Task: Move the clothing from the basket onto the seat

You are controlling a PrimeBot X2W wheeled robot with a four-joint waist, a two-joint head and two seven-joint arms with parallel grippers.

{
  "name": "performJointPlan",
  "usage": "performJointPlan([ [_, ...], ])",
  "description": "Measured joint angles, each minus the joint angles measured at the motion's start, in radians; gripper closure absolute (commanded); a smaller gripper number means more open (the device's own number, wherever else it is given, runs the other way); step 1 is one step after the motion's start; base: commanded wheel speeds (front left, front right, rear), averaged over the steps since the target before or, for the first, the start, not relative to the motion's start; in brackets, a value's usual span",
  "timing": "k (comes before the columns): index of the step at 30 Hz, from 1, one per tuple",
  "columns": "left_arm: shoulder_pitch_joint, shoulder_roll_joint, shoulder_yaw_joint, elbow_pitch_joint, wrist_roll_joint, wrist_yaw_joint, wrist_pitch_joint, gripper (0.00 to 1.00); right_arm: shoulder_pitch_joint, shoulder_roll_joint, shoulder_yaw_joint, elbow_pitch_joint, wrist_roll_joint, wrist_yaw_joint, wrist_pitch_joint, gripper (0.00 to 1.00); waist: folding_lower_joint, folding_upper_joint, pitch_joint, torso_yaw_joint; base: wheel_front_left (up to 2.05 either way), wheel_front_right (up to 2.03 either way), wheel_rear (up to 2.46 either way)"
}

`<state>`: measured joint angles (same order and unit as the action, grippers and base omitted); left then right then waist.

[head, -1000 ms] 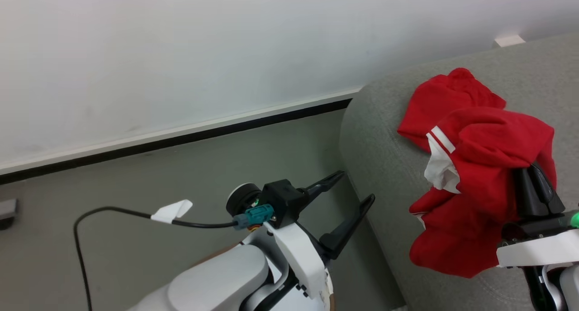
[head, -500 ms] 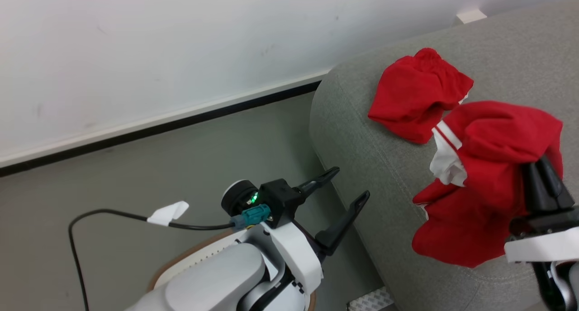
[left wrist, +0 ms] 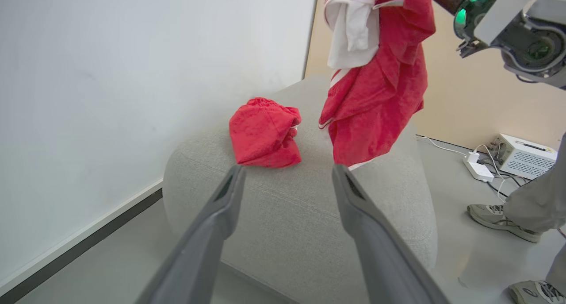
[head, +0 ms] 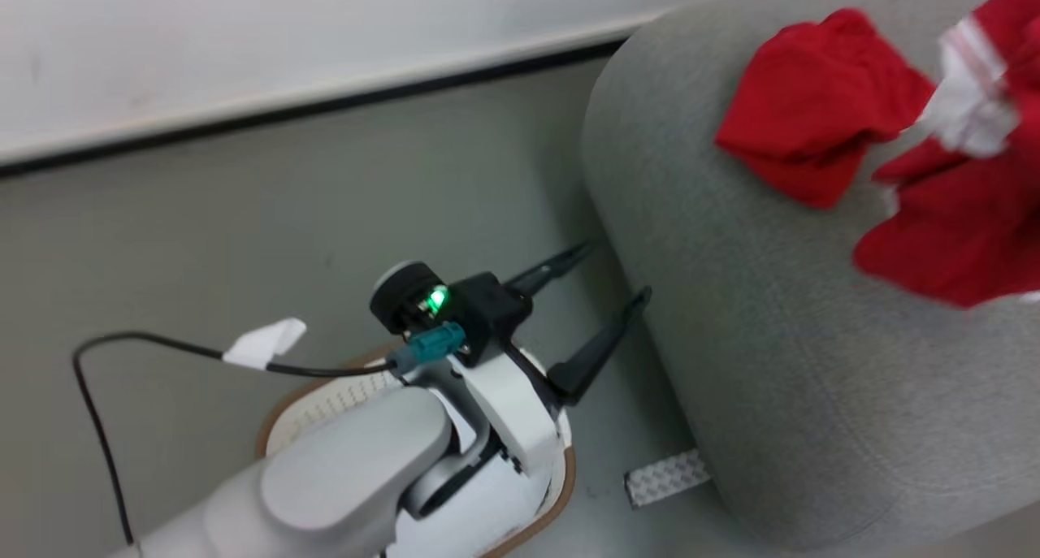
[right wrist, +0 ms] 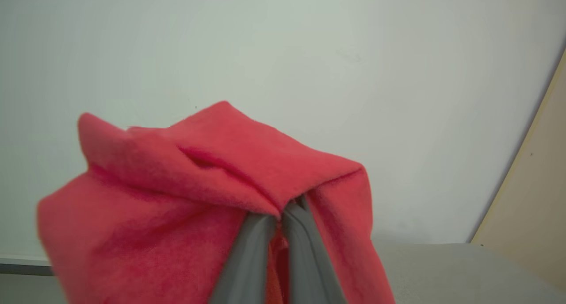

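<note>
A plain red garment (head: 812, 119) lies bunched on the grey seat (head: 731, 314); the left wrist view shows this plain garment (left wrist: 263, 133) on the seat (left wrist: 300, 215) too. The red garment with white striped trim (left wrist: 376, 87) hangs in the air above the seat, held by my right gripper (right wrist: 283, 211), which is shut on its cloth (right wrist: 199, 184). In the head view this striped garment (head: 959, 217) is at the right edge. My left gripper (head: 616, 272) is open and empty beside the seat's left flank, above the cream basket (head: 325, 395), which my left arm mostly hides.
A person's shoes (left wrist: 499, 217) stand on the floor right of the seat. A white box (left wrist: 524, 155) and a power strip (left wrist: 477, 169) with cables lie by the beige wall. A black cable (head: 146, 343) loops from my left wrist. A white wall stands behind the seat.
The head camera has tilted down, bringing the basket into view. My right gripper has lifted the striped garment up and right, clear of the seat. The left gripper stays open.
</note>
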<state>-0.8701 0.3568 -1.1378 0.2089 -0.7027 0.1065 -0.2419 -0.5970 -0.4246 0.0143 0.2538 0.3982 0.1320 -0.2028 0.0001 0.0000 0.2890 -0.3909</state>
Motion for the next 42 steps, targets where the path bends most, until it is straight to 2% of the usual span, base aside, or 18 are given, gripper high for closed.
performJointPlan([
  [4,-0.040,0.040,0.008,-0.032,0.015,0.001,0.021,0.00,-0.079,-0.051,-0.067,0.042,-0.004,0.000,0.008,1.00,0.0001,0.0000,0.088,0.028,0.00,0.00,0.00],
  [9,-0.070,0.085,0.021,-0.066,0.023,0.006,0.042,0.00,-0.171,-0.083,-0.134,0.109,-0.008,0.000,0.010,1.00,0.0002,0.0000,0.200,0.065,0.00,0.00,0.00],
  [15,-0.090,0.110,0.030,-0.096,0.034,0.015,0.048,0.00,-0.184,-0.118,-0.162,0.267,-0.014,0.000,0.090,1.00,0.0002,0.0000,0.312,0.117,0.00,0.00,0.00],
  [19,-0.093,0.119,0.032,-0.101,0.035,0.017,0.047,0.00,-0.171,-0.119,-0.174,0.365,-0.030,0.000,0.125,1.00,0.0001,0.0000,0.359,0.155,0.00,0.00,0.00],
  [24,-0.093,0.122,0.036,-0.101,0.036,0.017,0.038,0.00,-0.169,-0.120,-0.179,0.514,0.005,0.000,0.262,1.00,0.0000,0.0000,0.385,0.190,0.00,0.00,0.00],
  [25,-0.093,0.122,0.037,-0.097,0.035,0.017,0.036,0.00,-0.177,-0.118,-0.176,0.529,0.010,0.000,0.286,0.94,0.0001,-0.0001,0.384,0.192,0.00,0.00,0.00],
  [27,-0.092,0.119,0.038,-0.091,0.035,0.017,0.029,0.00,-0.181,-0.117,-0.159,0.546,0.010,0.000,0.317,0.60,0.0000,0.0000,0.375,0.192,0.00,0.00,0.00],
  [28,-0.092,0.116,0.039,-0.088,0.035,0.017,0.028,0.00,-0.182,-0.118,-0.155,0.550,0.010,0.000,0.321,0.23,0.0000,0.0000,0.369,0.192,0.00,0.00,0.00],
  [29,-0.089,0.113,0.039,-0.084,0.033,0.017,0.026,0.00,-0.183,-0.119,-0.151,0.554,0.010,0.000,0.328,0.00,0.0000,0.0000,0.362,0.191,0.00,0.00,0.00],
  [38,-0.028,0.087,0.048,-0.025,-0.002,0.013,-0.002,0.00,-0.176,-0.122,-0.080,0.556,0.006,0.000,0.375,0.00,0.0000,0.0000,0.250,0.180,0.00,0.00,0.00],
  [42,0.034,0.080,0.060,0.009,-0.019,0.013,-0.012,0.00,-0.143,-0.120,-0.015,0.520,0.023,0.000,0.444,0.00,0.0000,0.0000,0.166,0.171,0.00,0.00,0.00],
])
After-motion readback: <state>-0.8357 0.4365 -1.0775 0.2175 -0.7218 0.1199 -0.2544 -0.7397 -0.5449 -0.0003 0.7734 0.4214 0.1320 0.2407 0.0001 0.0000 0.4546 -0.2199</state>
